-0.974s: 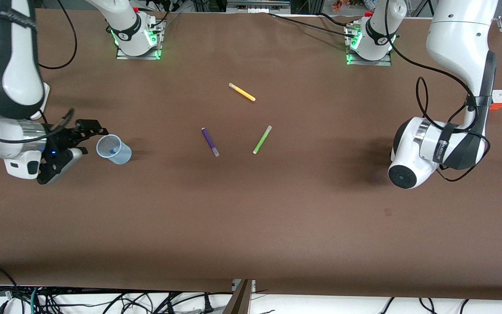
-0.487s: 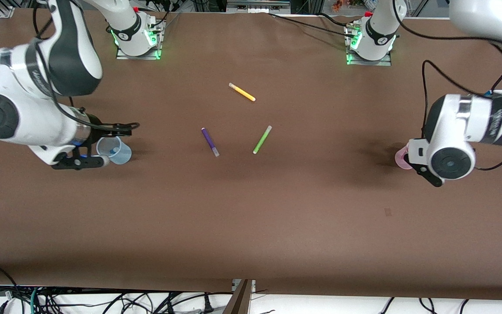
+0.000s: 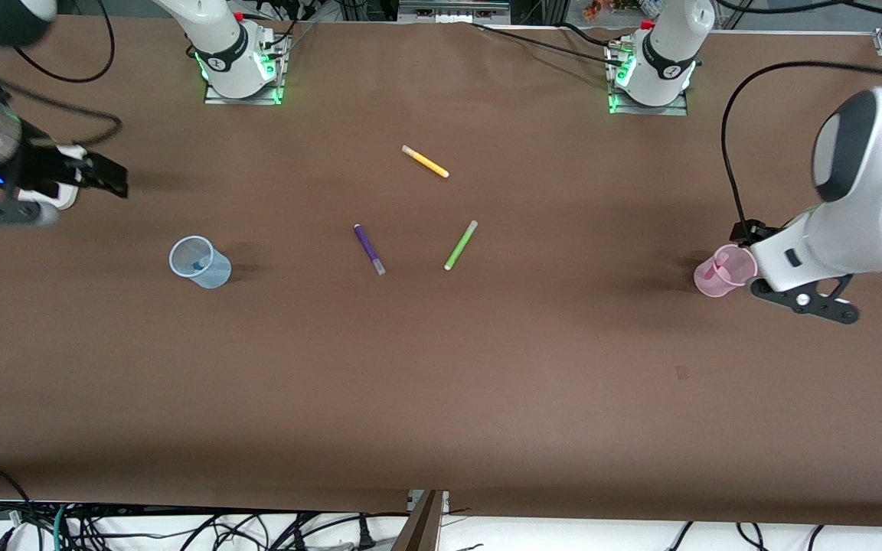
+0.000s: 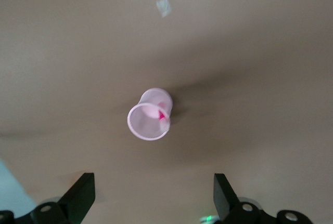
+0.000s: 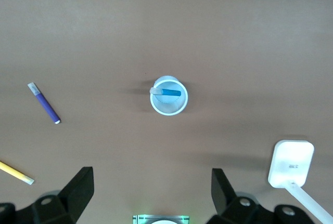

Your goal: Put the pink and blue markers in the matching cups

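Observation:
The pale blue cup (image 3: 215,275) stands toward the right arm's end of the table with the blue marker (image 3: 197,265) in it. The right wrist view shows the cup (image 5: 169,112) and the marker (image 5: 169,92) from above. My right gripper (image 3: 66,191) is open and empty, up in the air over the table's end; its own view also shows it (image 5: 152,198). The pale pink cup (image 3: 705,283) stands toward the left arm's end with the pink marker (image 3: 717,269) in it. My left gripper (image 3: 789,268) is open and empty above and beside that cup (image 4: 148,136), which holds the pink marker (image 4: 162,115).
A purple marker (image 3: 369,249), a lime-green marker (image 3: 460,245) and a yellow marker (image 3: 425,161) lie loose in the middle of the table. The two arm bases (image 3: 238,61) (image 3: 651,69) stand along the table's edge farthest from the front camera.
Both arms have lifted away from the cups. The right gripper left the blue cup's side and moved toward the table's end. The left arm swung off and uncovered the pink cup.

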Robot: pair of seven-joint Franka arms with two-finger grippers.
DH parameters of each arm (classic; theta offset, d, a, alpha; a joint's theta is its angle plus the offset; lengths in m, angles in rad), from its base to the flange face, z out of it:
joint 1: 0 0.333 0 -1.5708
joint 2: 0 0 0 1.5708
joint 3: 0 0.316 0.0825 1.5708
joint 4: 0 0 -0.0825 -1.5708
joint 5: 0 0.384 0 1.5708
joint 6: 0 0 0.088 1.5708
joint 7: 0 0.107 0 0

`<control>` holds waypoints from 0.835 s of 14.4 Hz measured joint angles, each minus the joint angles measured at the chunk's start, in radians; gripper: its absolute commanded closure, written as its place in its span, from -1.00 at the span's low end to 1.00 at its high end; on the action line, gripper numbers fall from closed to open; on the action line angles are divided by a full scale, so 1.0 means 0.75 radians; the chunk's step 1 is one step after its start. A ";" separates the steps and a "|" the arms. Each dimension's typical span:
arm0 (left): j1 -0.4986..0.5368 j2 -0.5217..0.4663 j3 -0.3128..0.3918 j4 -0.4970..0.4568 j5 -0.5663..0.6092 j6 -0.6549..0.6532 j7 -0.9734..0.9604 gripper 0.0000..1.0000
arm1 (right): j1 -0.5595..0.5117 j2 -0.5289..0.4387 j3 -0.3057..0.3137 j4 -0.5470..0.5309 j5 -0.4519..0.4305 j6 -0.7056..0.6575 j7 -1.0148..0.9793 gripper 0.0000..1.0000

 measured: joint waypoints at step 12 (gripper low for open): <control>0.264 -0.541 -0.135 -0.438 -0.235 0.215 -0.298 -1.00 | -0.136 -0.091 0.001 -0.072 0.097 -0.087 -0.009 -1.00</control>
